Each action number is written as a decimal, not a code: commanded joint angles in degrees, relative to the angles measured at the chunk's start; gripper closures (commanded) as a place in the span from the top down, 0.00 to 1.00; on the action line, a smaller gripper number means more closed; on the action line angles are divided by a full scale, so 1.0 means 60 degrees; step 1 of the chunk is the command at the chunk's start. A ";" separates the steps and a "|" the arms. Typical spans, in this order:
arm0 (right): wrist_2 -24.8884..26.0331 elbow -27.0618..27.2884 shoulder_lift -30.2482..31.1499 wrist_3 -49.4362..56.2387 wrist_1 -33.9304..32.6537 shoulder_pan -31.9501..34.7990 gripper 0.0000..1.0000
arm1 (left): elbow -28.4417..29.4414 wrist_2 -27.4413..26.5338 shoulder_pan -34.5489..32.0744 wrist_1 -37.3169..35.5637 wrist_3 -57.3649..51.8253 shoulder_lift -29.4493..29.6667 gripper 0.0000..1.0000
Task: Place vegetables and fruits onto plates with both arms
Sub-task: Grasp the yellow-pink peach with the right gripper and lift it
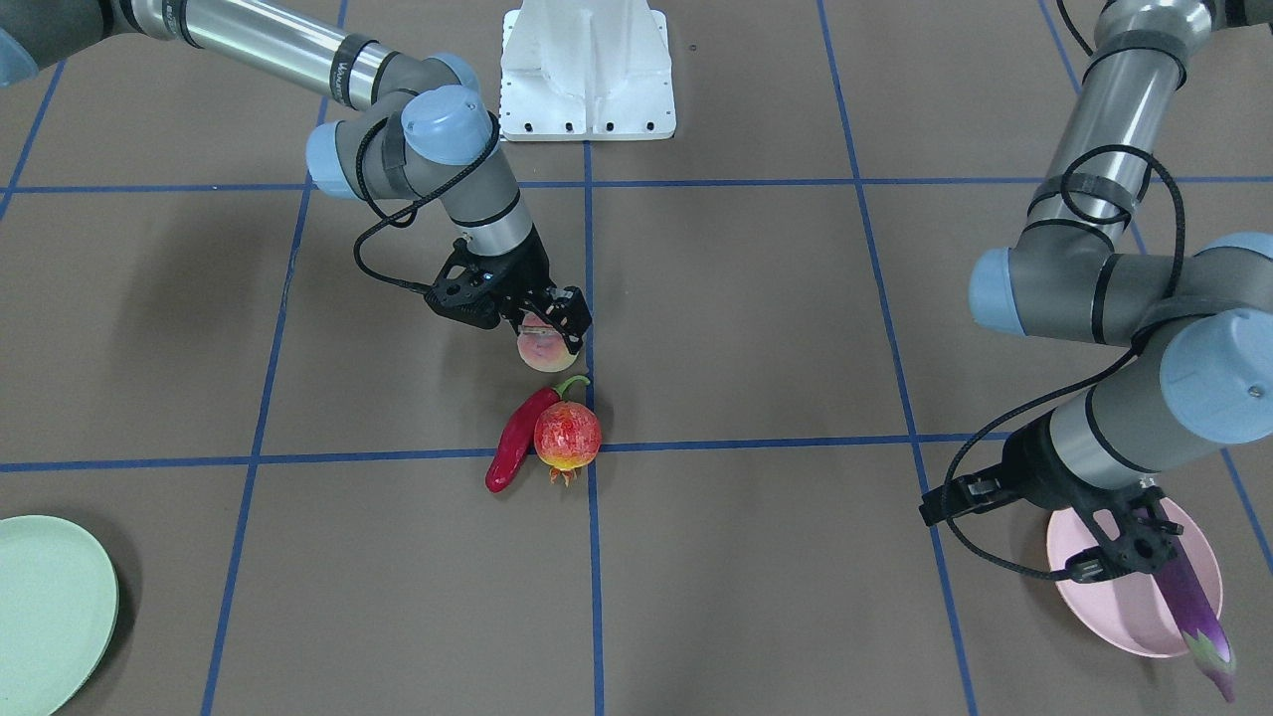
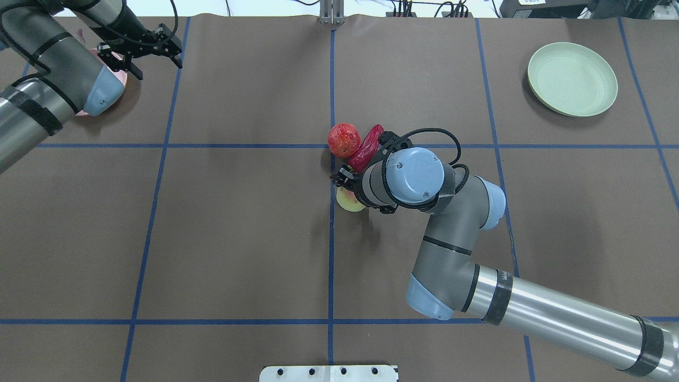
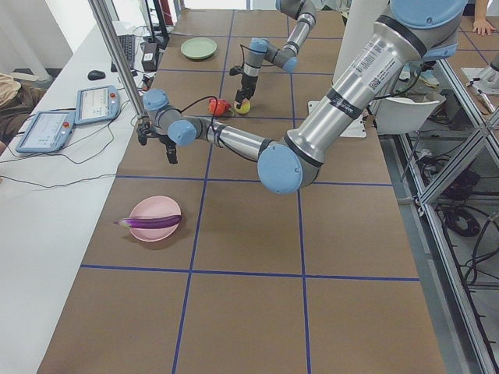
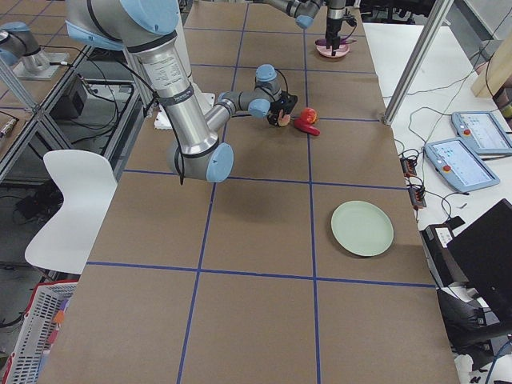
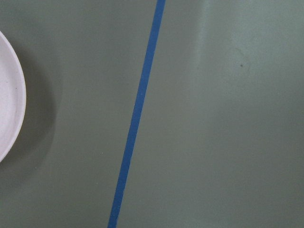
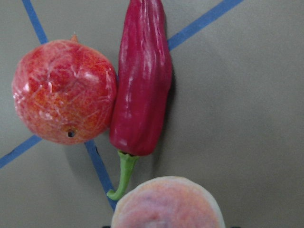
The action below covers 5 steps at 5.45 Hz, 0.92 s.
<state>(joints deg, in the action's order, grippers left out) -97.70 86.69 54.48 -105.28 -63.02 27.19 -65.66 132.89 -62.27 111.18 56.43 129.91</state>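
Observation:
My right gripper (image 1: 547, 333) is closing on the pale pink-yellow peach (image 1: 542, 350) near the table's middle, low over the surface; the peach fills the bottom of the right wrist view (image 6: 166, 202). Just beyond it lie the red chili pepper (image 1: 515, 438) and the red-orange pomegranate (image 1: 567, 436), touching each other. My left gripper (image 1: 1124, 557) is open and empty, raised beside the pink plate (image 1: 1104, 597). The purple eggplant (image 1: 1193, 607) lies across that plate, its cap over the rim. The mint green plate (image 2: 573, 79) is empty at the far right corner.
The white base block (image 1: 587, 70) stands at the robot's edge of the table. Blue tape lines (image 5: 137, 114) cross the brown table. The left wrist view shows only the pink plate's rim (image 5: 9, 95) and bare table.

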 commanded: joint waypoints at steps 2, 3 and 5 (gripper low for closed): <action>-0.0398 0.0943 0.0453 -0.0061 -0.0101 0.0825 0.00 | -0.0231 0.0000 0.0006 -0.0015 0.0364 0.0013 1.00; -0.0517 0.1063 0.0935 0.0288 -0.0102 0.1425 0.00 | -0.0320 -0.0015 0.0267 0.0000 0.0743 0.0042 1.00; -0.0576 0.0745 0.1713 0.2288 -0.0088 0.2931 0.00 | -0.0351 -0.0948 0.1290 -0.0058 0.1972 0.0566 1.00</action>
<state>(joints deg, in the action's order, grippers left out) -100.89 92.29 62.88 -96.68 -63.64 40.61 -67.78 129.54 -57.22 110.97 65.29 131.73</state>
